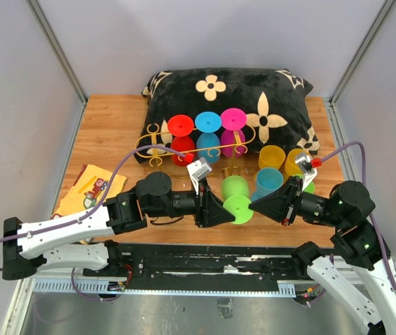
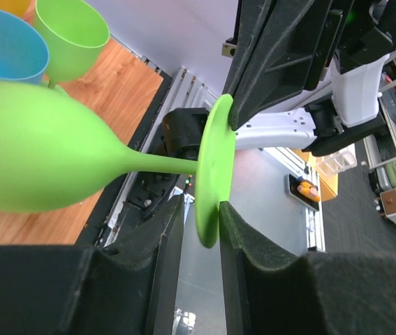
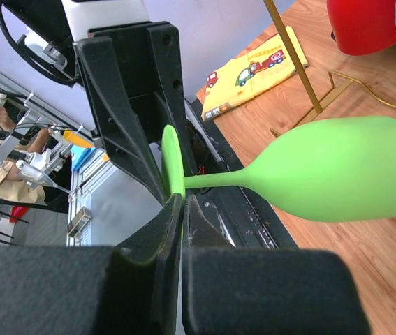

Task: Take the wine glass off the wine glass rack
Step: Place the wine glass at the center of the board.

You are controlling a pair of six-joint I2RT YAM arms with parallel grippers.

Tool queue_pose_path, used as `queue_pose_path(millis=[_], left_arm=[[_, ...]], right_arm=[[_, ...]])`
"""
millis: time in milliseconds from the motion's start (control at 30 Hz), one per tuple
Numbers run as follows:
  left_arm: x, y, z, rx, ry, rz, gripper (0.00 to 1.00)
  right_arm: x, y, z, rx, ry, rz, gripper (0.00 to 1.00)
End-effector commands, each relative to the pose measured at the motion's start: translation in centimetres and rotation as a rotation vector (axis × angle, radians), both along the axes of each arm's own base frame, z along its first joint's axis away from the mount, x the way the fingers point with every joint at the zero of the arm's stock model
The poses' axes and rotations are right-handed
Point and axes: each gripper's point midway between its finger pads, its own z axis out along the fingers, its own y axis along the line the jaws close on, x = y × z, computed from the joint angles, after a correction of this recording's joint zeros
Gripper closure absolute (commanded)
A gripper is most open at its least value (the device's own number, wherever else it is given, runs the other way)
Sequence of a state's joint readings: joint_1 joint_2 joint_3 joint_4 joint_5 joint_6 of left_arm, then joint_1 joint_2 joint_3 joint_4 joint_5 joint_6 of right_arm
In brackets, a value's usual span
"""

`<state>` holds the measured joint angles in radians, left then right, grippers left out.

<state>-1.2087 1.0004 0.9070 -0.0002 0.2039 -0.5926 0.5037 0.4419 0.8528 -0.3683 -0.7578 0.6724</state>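
A green wine glass (image 1: 235,194) hangs upside down in the air between my two grippers, off the gold wire wine glass rack (image 1: 184,149). My right gripper (image 3: 183,203) is shut on the rim of its round foot (image 3: 172,162); the bowl (image 3: 351,171) points down toward the table. My left gripper (image 2: 198,241) stands open around the opposite edge of that foot (image 2: 211,174). One left pad (image 2: 253,251) is against the foot, and a gap shows on the other side. Red (image 1: 181,137), blue (image 1: 208,132) and magenta (image 1: 232,130) glasses hang in the rack.
A black flowered pillow (image 1: 253,91) lies behind the rack. Yellow (image 1: 272,157) and blue (image 1: 268,180) glasses stand upright on the wooden table (image 1: 114,132) to the right, with another yellow one (image 1: 295,162). A yellow picture booklet (image 1: 89,188) lies at the left.
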Motion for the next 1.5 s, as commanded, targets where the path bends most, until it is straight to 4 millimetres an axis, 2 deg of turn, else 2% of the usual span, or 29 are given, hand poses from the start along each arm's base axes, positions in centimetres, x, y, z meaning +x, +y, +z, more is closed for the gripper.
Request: queue_pose_path(millis=[0, 233, 367, 567, 667, 733, 800, 900, 1067, 1133, 1233, 1367, 1467], left_arm=[[-0.5, -1.1, 1.1, -0.042, 0.010, -0.038, 0.70], [-0.4, -1.5, 1.6, -0.061, -0.004, -0.040, 0.79], [-0.3, -1.2, 1.7, -0.067, -0.031, -0.035, 0.98], [-0.2, -0.4, 0.8, -0.026, -0.141, -0.033, 1.00], [-0.5, 0.1, 0.3, 0.013, -0.254, -0.037, 0.99], [-1.4, 0.2, 0.1, 0.017, -0.318, -0.068, 0.99], [-2.5, 0.1, -0.6, 0.012, -0.358, -0.117, 1.00], [-4.6, -0.4, -2.4, 0.032, -0.408, -0.214, 0.99], [-8.5, -0.4, -5.8, 0.106, -0.586, -0.414, 1.00], [-8.9, -0.2, -6.4, 0.126, -0.629, -0.440, 0.99], [-8.7, 0.0, -6.8, 0.146, -0.661, -0.443, 0.99], [-8.0, 1.0, -8.2, 0.229, -0.705, -0.454, 0.99], [-7.1, 2.1, -9.6, 0.311, -0.730, -0.441, 0.99]], right_arm=[[-0.6, -0.1, 1.2, 0.020, -0.063, 0.016, 0.99], [-1.0, 0.0, 1.1, 0.022, -0.057, 0.042, 0.99], [-0.7, -0.1, 1.0, 0.023, -0.064, 0.021, 0.98], [0.0, -0.8, 1.2, 0.019, -0.100, -0.048, 0.81], [0.5, -1.5, 1.3, -0.009, -0.116, -0.108, 0.66], [1.1, -2.2, 1.1, -0.040, -0.131, -0.169, 0.57], [1.8, -3.1, 0.8, -0.068, -0.138, -0.239, 0.52], [3.1, -4.8, 0.4, -0.100, -0.131, -0.368, 0.45], [5.3, -8.3, -2.0, -0.188, -0.062, -0.609, 0.42], [5.9, -9.3, -3.6, -0.240, 0.000, -0.674, 0.42], [5.9, -8.0, -4.9, -0.268, 0.071, -0.613, 0.40], [5.5, -5.3, -4.8, -0.245, 0.111, -0.471, 0.34], [5.1, -4.0, -4.3, -0.227, 0.116, -0.392, 0.31]])
